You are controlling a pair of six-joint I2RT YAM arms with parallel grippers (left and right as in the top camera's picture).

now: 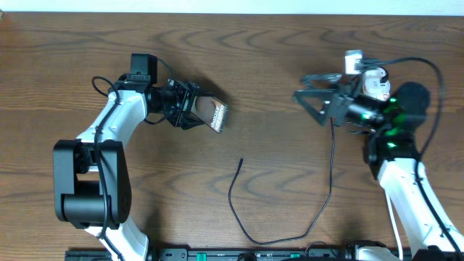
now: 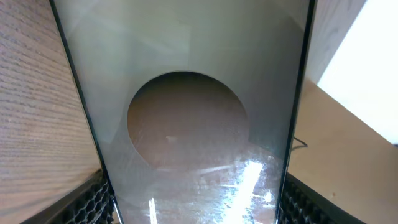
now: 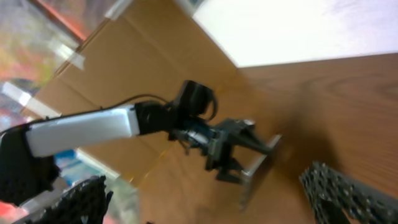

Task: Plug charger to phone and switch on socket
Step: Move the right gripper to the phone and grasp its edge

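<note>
My left gripper (image 1: 190, 106) is shut on the phone (image 1: 217, 114) and holds it above the table, left of centre. In the left wrist view the phone's glossy face (image 2: 193, 93) fills the frame between my fingers (image 2: 196, 208). My right gripper (image 1: 308, 100) is open and empty, raised at the right and facing the phone. Its view shows my spread fingers (image 3: 214, 205) and the left arm holding the phone (image 3: 256, 163). The charger cable (image 1: 330, 181) runs down from the right gripper's area, loops near the front edge and ends in a tip (image 1: 241, 161) on the table. A white rounded piece with a red mark (image 1: 374, 81), seemingly the socket, is mostly hidden by the right arm.
Brown wooden table (image 1: 275, 51). Thick black robot cables arc over the right arm (image 1: 428, 69) and beside the left arm (image 1: 101, 87). The arm bases stand at the front left (image 1: 87, 196) and front right (image 1: 413, 210). Cardboard and clutter lie beyond the table in the right wrist view (image 3: 93, 68).
</note>
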